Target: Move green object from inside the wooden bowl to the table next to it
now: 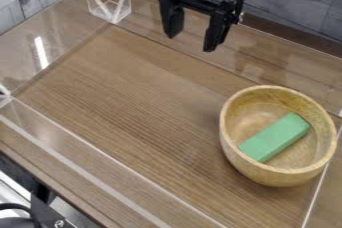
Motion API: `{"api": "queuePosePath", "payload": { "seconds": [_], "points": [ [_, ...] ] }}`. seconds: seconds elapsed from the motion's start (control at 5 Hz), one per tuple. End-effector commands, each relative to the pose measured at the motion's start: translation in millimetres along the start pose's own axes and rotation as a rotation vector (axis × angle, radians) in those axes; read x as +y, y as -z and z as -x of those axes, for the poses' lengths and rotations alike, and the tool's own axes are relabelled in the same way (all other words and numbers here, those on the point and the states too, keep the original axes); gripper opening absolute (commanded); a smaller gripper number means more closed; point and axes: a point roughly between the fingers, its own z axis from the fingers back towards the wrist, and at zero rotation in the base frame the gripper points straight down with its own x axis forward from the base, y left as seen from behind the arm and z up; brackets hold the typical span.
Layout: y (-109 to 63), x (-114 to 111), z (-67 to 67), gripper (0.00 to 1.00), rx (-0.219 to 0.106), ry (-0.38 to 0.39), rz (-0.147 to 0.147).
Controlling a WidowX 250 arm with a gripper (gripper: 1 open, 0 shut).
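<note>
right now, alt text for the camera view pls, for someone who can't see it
A green block lies inside a wooden bowl at the right of a wood-grain table. A black gripper hangs open above the far edge, well away from the bowl, holding nothing.

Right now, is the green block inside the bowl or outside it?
Inside. The green block lies in the hollow of the bowl, with the rim around it on all sides.

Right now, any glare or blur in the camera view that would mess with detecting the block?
Camera view: bright glare streaks on the clear acrylic walls at left; soft sheen across the table; green object evenly lit and high-contrast inside the wooden bowl; open gripper slightly soft; overall resolution is low.
</note>
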Motion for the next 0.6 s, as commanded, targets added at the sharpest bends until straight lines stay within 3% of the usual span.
{"api": "queuePosePath", "payload": {
  "seconds": [0.0,0.2,0.4],
  "points": [
    [15.4,-14.1,-0.9,1.0,0.027,0.008,0.011],
    [21.7,-46.8,2.5,1.0,0.037,0.128,0.023],
    [41.3,-82.2,15.4,1.0,0.022,0.232,0.025]
  ]
}}
